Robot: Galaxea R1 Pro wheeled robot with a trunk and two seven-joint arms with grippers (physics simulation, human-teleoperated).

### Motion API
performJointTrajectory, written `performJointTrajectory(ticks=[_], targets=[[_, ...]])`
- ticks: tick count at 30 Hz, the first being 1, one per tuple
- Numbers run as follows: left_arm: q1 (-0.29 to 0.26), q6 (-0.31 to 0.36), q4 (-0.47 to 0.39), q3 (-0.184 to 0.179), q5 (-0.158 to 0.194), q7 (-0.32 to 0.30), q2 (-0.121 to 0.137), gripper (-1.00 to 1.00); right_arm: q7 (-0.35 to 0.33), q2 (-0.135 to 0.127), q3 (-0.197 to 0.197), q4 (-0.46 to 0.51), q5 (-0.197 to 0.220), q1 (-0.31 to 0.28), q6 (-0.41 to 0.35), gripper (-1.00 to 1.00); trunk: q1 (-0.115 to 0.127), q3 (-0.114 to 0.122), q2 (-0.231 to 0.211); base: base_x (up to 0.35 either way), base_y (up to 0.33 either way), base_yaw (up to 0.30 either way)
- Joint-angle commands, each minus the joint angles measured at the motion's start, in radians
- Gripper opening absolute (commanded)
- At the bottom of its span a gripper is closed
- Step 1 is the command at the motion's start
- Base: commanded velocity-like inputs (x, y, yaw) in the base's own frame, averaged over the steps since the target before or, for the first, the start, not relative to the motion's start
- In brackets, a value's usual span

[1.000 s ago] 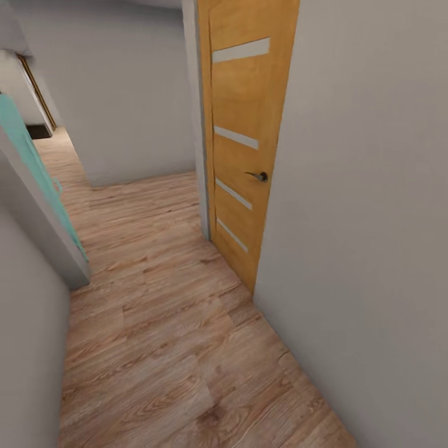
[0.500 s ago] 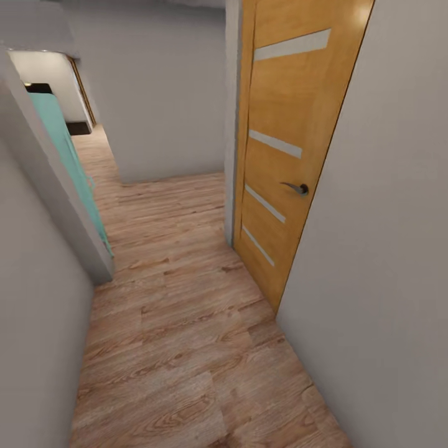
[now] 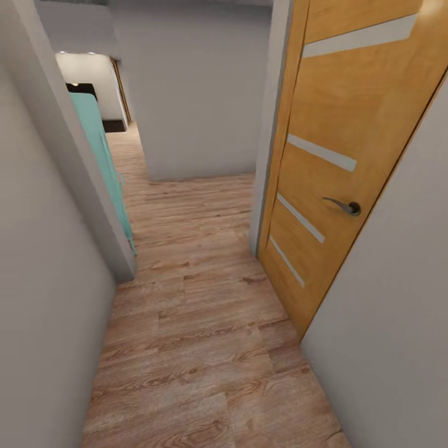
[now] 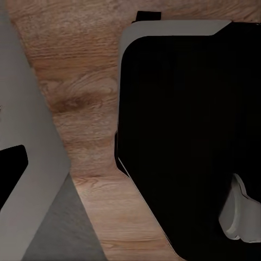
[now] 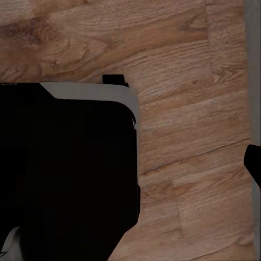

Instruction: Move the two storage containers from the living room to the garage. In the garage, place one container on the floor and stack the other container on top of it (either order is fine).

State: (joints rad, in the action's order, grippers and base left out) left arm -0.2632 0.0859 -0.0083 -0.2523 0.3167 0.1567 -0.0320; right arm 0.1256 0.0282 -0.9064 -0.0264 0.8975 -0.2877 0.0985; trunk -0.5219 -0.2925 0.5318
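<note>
The two storage containers are out of view. I am in a narrow hallway with a light wood plank floor [image 3: 205,336]. In the left wrist view, my black base [image 4: 190,136] sits over the planks, and a dark tip [image 4: 11,168] that may be a finger shows at the picture's edge. In the right wrist view, the base [image 5: 65,174] sits over the planks too, with a similar dark tip [image 5: 253,163] at the edge. Neither wrist view shows both fingers, so I cannot tell how the jaws stand.
An orange wooden door [image 3: 348,124] with a metal handle [image 3: 345,206] stands close on the right, set in a grey wall [image 3: 398,348]. A grey wall [image 3: 37,280] and a teal panel [image 3: 102,155] bound the left. Beyond the grey wall ahead [image 3: 193,93], the hallway continues on its left.
The whole head view has shifted: the camera has moved forward along the hallway, so the wooden door looks nearer and larger, and the left wall corner is closer.
</note>
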Motion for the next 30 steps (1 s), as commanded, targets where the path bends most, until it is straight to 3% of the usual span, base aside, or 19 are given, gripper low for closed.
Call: performJointTrajectory(ticks=[1,9,30], targets=[[-0.001,0.005,-0.001,-0.009,0.009,0.004,0.000,1.00,0.000,0.001,-0.008,-0.003,0.008,-0.001,0.004,1.00,-0.001,-0.001,0.001,0.322,0.000,0.272],[-0.001,0.005,-0.001,-0.008,0.010,0.004,0.000,1.00,-0.002,0.001,-0.008,-0.003,0.009,-0.001,0.004,1.00,-0.001,-0.001,0.001,0.322,0.000,0.189],[-0.001,0.005,-0.001,-0.008,0.010,0.004,0.000,1.00,-0.003,0.001,-0.008,-0.003,0.009,-0.001,0.004,1.00,-0.001,-0.001,0.001,0.322,0.000,0.019]])
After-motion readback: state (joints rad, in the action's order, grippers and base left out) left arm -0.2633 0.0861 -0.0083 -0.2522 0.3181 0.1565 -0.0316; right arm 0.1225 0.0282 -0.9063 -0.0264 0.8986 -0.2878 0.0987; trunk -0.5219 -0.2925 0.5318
